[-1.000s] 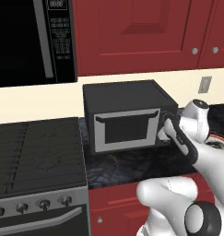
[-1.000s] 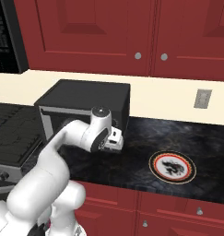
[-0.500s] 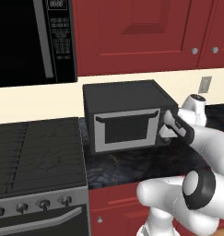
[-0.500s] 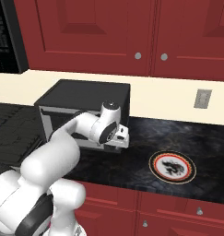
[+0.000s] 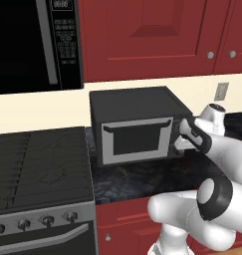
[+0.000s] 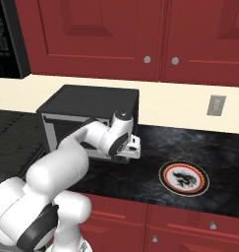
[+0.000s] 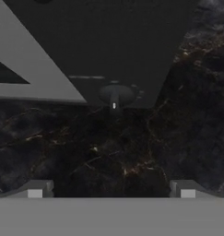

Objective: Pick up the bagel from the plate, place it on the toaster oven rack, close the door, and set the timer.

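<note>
Since a second ago, the gripper (image 7: pixel 111 189) had swung toward the toaster oven (image 5: pixel 132 124) dial (image 7: pixel 114 95), fingers spread apart, empty; door (image 5: pixel 137 140) shut, plate (image 6: pixel 183 177) bare; timer remained.

So the toaster oven (image 6: pixel 86 106) sits at the counter's (image 6: pixel 150 167) back left, arm bent across its front. The plate (image 6: pixel 184 178) is off right near the front edge, nothing on it.

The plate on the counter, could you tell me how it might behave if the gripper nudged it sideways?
The plate lies flat and low on the dark counter, so it would probably slide, not tip. It looks rigid and glazed, so likely slippery to pinch and perhaps breakable. Being round and shallow, it seems unlikely to roll.
</note>
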Controlling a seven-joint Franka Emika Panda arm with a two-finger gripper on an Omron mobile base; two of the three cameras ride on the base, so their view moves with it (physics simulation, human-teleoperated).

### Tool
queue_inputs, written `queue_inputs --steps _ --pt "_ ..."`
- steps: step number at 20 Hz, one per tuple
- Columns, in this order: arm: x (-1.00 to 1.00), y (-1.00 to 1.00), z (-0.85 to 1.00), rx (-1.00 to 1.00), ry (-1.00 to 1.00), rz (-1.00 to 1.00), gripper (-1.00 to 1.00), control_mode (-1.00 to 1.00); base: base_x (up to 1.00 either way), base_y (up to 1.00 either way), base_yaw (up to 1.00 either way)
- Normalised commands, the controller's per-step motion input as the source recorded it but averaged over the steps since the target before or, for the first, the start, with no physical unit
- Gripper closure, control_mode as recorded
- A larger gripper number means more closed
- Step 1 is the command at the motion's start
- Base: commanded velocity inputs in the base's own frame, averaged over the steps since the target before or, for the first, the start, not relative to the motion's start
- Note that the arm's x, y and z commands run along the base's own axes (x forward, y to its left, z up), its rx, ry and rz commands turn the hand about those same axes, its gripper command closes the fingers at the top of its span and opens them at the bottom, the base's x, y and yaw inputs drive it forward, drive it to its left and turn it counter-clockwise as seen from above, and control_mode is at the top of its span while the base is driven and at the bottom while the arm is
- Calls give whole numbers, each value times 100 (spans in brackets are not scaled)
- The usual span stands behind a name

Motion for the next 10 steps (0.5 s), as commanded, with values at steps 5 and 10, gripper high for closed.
queue_inputs --steps 5,10 --pt "2 0 -11 1 -6 2 -100 -100 0 0 0" --pt "23 0 -2 0 0 0 -100 -100 0 0 0"
